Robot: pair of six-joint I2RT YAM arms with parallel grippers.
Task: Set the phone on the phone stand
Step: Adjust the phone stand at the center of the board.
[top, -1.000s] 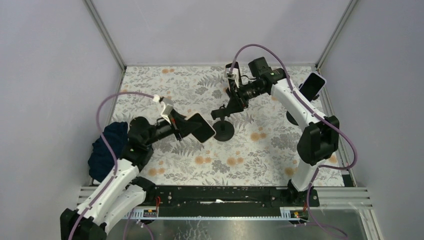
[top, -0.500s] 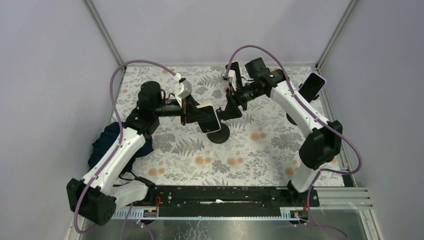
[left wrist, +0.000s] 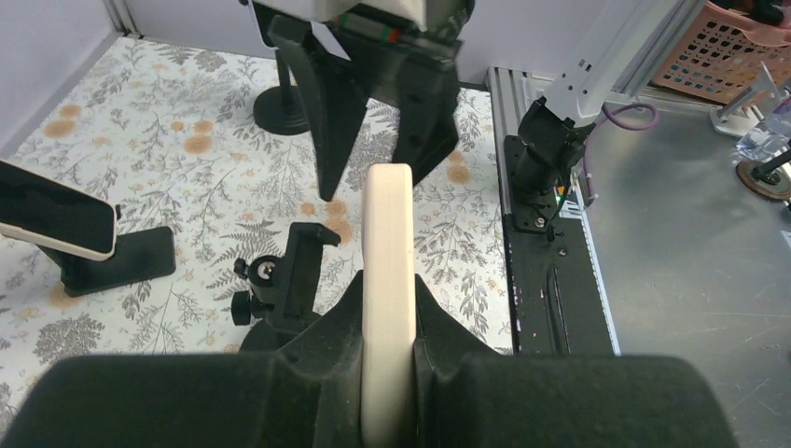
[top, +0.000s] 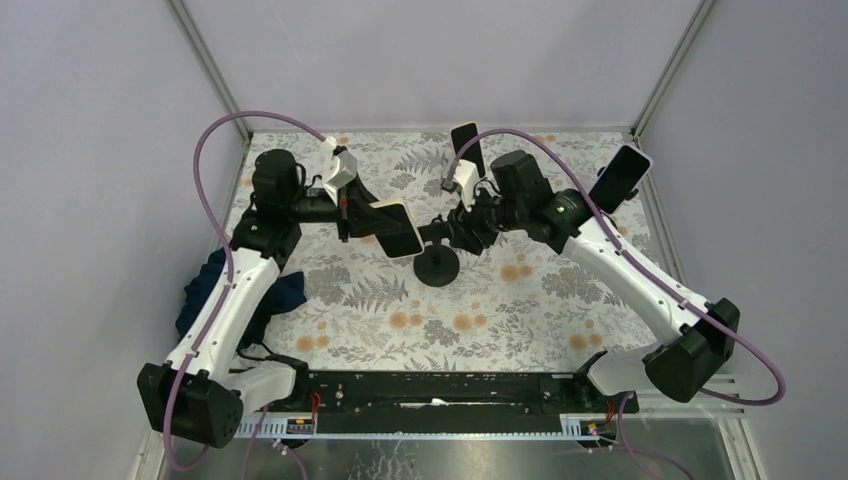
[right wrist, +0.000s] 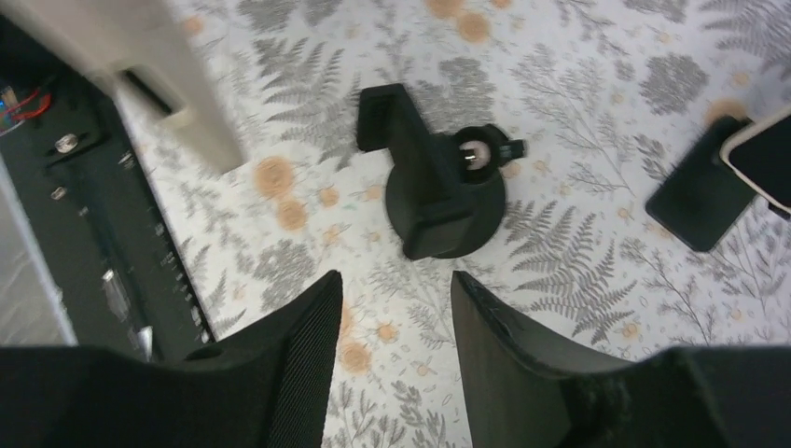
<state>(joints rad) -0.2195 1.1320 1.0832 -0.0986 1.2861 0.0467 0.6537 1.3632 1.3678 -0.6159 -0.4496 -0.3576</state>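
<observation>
A phone (top: pixel 396 228) in a cream case is clamped edge-on in my left gripper (top: pixel 372 222), which is shut on it; in the left wrist view the phone's edge (left wrist: pixel 389 243) rises between the pads (left wrist: pixel 438 327). It hovers just left of the black phone stand (top: pixel 437 264), a round base with an empty clamp (left wrist: pixel 298 278). My right gripper (top: pixel 453 232) hangs above the stand's clamp with jaws open and nothing between them. From the right wrist camera the stand (right wrist: pixel 438 182) lies below the open gripper (right wrist: pixel 396 285), and the phone (right wrist: pixel 149 65) shows at upper left.
Two other phones sit on stands: one at the back centre (top: pixel 466 148) and one at the right edge (top: pixel 619 177). A dark blue cloth (top: pixel 212 292) lies at the left edge. The black rail (top: pixel 440 390) runs along the near side.
My left arm raised the phone a little beside the stand. My right arm swung its elbow out to the right, and its jaws opened off the stand.
</observation>
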